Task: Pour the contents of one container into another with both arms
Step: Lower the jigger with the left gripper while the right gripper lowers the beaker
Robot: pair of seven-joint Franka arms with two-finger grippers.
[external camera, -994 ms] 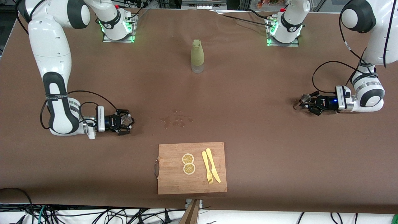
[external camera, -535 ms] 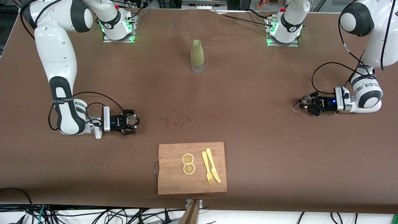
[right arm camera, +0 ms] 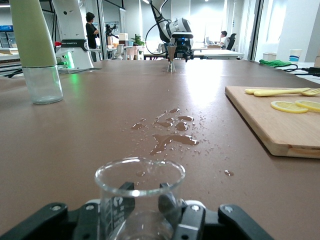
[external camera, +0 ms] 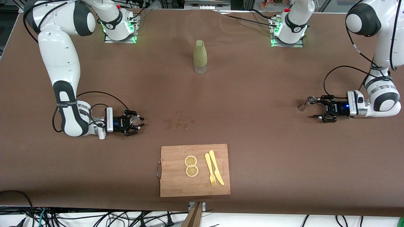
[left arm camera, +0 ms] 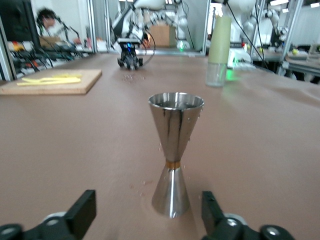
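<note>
Left tool (left arm camera: 150, 220) spread, jigger (left arm camera: 174, 150) free; right tool (right arm camera: 145, 212) around beaker (right arm camera: 139, 197), grip unclear.

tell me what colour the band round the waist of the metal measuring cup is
Copper-orange, a thin ring on the shiny steel measuring cup. It shows best in the left wrist view.

shiny polished metal jigger (left arm camera: 175, 150), clear glass beaker (right arm camera: 139, 197), matt brown table cover (external camera: 252, 151), wooden cutting board (external camera: 176, 183), yellow plastic fork (external camera: 210, 170) and knife (external camera: 216, 167), glossy white arms (external camera: 60, 53)
</note>
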